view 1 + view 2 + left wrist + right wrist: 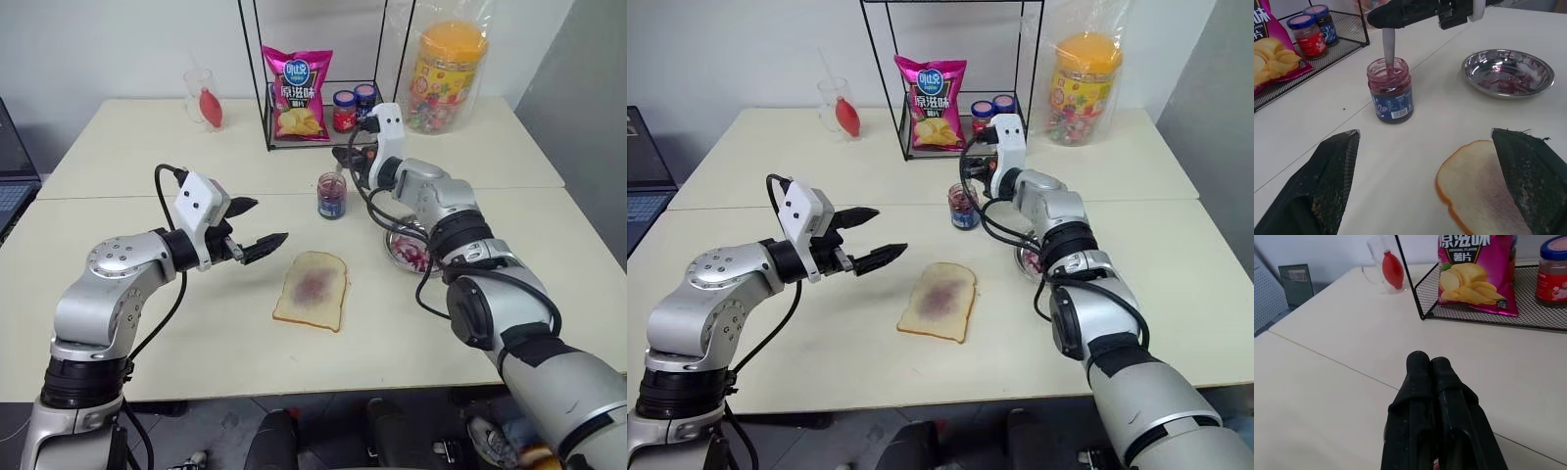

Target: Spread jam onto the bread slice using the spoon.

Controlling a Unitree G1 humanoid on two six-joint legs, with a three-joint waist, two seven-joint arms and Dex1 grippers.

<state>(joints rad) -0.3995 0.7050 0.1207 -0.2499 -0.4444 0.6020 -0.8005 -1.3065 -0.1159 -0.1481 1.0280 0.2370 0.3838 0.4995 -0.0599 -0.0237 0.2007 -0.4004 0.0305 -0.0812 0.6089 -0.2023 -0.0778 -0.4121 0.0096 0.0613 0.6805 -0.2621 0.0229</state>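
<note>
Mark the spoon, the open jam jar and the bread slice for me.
spoon [1388,46], left wrist view, on its handle above the jar mouth.
open jam jar [1393,100], left wrist view, on its label.
bread slice [312,290], left eye view, on its purplish middle.

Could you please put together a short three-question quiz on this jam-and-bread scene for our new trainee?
1. True or false: the spoon stands in the open jam jar.
2. Which gripper has open jaws?
3. The bread slice lies: A) in the steel dish, B) flat on the table, C) in the wire rack.

Key: 1 true; 2 the left gripper, while the right gripper is shut on the spoon; 3 B.
</note>
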